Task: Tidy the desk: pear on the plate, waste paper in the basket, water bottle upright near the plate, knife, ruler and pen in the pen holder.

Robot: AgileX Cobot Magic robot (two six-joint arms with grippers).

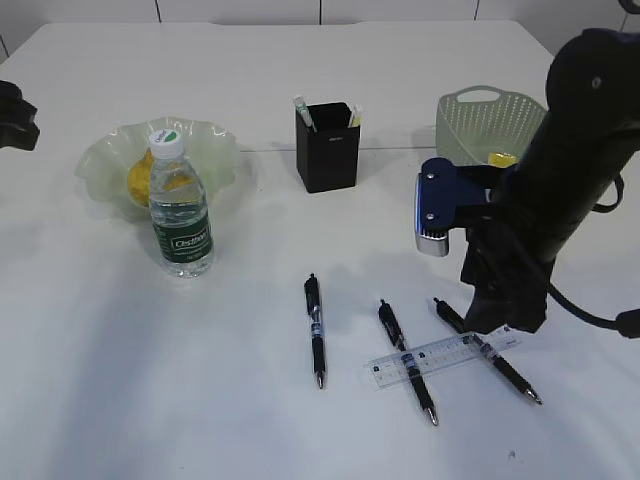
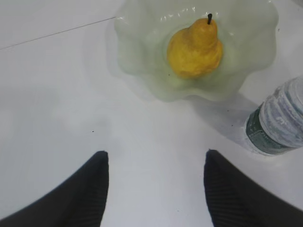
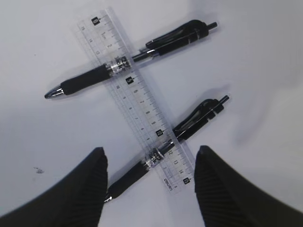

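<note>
Our right fingers (image 3: 149, 189) are spread and hold nothing. Between them, just ahead, lies the ruler (image 3: 137, 101) across two pens (image 3: 187, 124) on the desk (image 3: 246, 71). If we close here, we may pinch ruler and pen together, or the flat ruler may slip away. Our left fingers (image 2: 156, 189) are also spread, empty.

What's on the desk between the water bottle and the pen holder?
Nothing: the exterior view shows only bare white desk between the water bottle and the pen holder.

Clear plastic ruler (image 3: 137, 99), translucent glossy glass plate (image 2: 142, 71), matt black pen holder (image 1: 326, 147), smooth white desk (image 1: 150, 380)
</note>
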